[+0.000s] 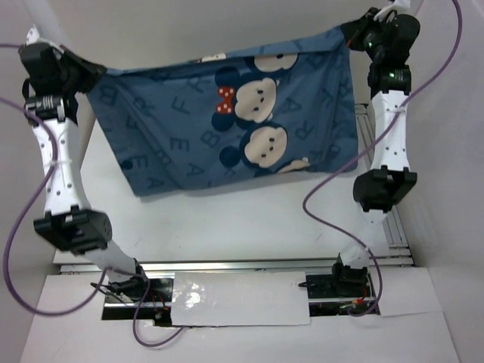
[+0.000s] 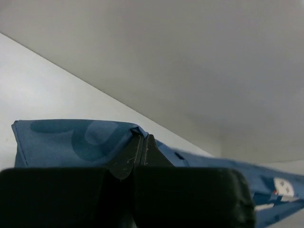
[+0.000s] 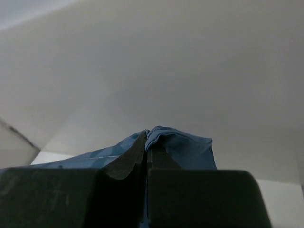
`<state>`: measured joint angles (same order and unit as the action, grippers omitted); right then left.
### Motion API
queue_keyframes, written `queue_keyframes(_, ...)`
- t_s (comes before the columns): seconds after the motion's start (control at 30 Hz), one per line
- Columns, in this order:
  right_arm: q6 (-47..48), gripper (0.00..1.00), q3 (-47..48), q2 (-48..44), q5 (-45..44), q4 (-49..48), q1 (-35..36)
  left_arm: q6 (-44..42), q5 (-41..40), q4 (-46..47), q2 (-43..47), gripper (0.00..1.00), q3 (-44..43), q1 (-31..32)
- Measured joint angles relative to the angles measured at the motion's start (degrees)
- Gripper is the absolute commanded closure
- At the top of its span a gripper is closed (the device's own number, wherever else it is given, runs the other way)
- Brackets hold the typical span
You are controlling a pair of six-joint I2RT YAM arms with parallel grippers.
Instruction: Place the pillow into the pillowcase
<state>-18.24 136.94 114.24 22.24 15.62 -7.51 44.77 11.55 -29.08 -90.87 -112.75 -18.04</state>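
The dark blue pillowcase (image 1: 227, 128) with mouse faces and darker letters hangs spread out between my two arms, lifted off the table. My left gripper (image 1: 97, 73) is shut on its upper left corner, and my right gripper (image 1: 349, 34) is shut on its upper right corner. In the left wrist view the blue pillowcase (image 2: 61, 142) bunches around the closed left gripper (image 2: 142, 138). In the right wrist view a fold of the pillowcase (image 3: 190, 149) drapes over the closed right gripper (image 3: 147, 135). The pillow does not show in any view.
The white table (image 1: 249, 219) lies below the hanging cloth. A metal rail (image 1: 378, 144) runs along the right side and another (image 1: 249, 266) along the front by the arm bases. Purple cables (image 1: 333, 178) loop beside each arm. White walls stand behind.
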Motion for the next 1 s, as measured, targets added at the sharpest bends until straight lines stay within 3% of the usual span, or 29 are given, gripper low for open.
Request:
queue_keyframes(0.07, -0.83, 1.0, 8.35, 5.84, -1.49, -1.01, 0.5, -1.16, 0.35, -1.86, -7.17, 1.0, -10.45, 0.85)
queue_keyframes(0.2, -1.97, 1.0, 2.95, 2.12, -4.28, -3.58, 0.5, -3.15, -0.15, -4.57, -8.07, 1.0, -16.5, 1.66)
queue_keyframes(0.43, 2.03, 1.0, -12.24, -18.34, -9.6, -4.74, 0.52, -7.28, -5.97, -3.78, 11.89, 1.0, -5.86, 1.7)
queue_keyframes(0.63, 8.24, 1.0, -19.45, -36.87, -17.18, -6.45, 0.48, -10.27, -10.99, -2.38, 26.64, 1.0, -0.68, 1.57)
queue_keyframes(0.87, 12.66, 1.0, -18.14, -40.72, -22.38, -5.44, 0.5, -11.54, -11.85, -6.88, 26.69, 1.0, -7.5, 1.62)
queue_keyframes(1.0, 12.92, 1.0, -22.6, -38.84, -22.4, -5.88, 0.52, -11.06, -9.05, -5.64, 24.87, 1.0, -4.61, 1.66)
